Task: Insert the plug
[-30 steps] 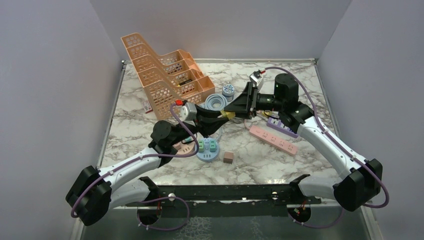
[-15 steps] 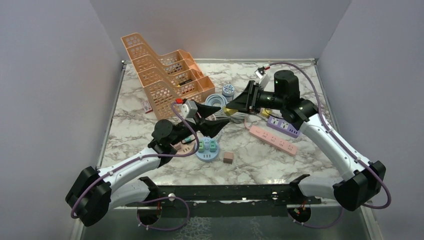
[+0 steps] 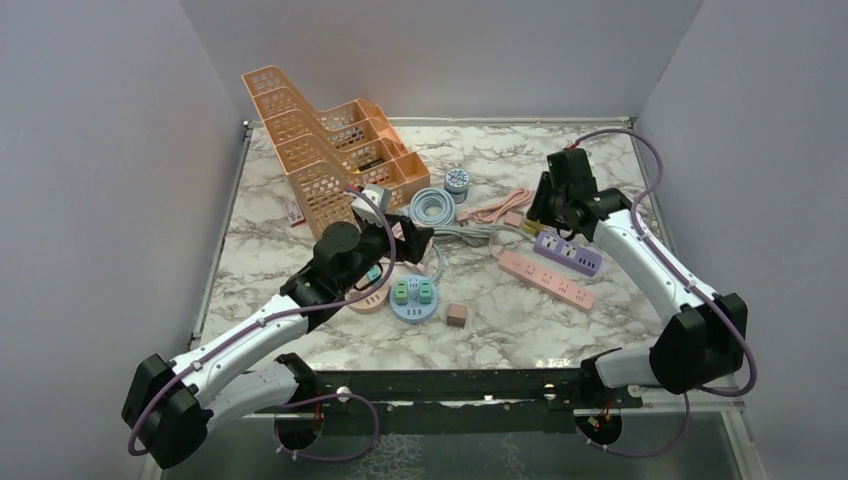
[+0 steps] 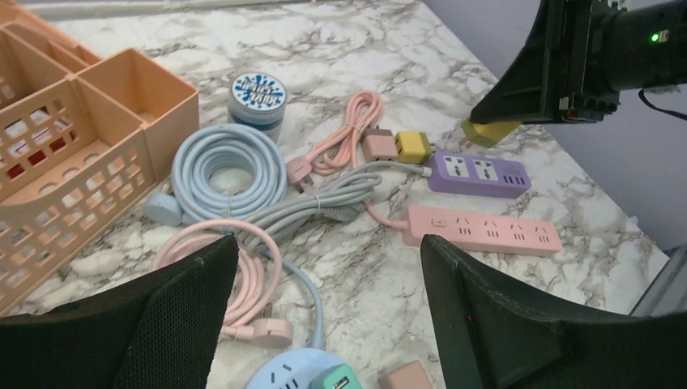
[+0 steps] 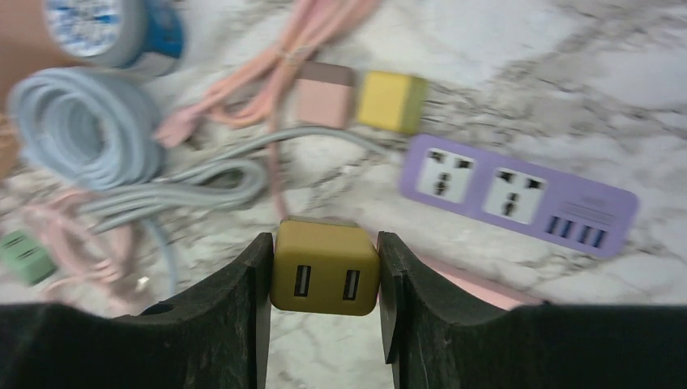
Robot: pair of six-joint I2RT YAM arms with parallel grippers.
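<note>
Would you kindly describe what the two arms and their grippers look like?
Both the left arm and right arm have white links, black joints and bases, and a purple cable looping alongside. The left gripper and right gripper have broad black fingers, one face mesh-textured; a green light glows on the right wrist.

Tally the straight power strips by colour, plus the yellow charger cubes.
Purple power strip: 1
Pink power strip: 1
Yellow charger cubes: 2 (loose cube, held cube)
Total: 4
</note>
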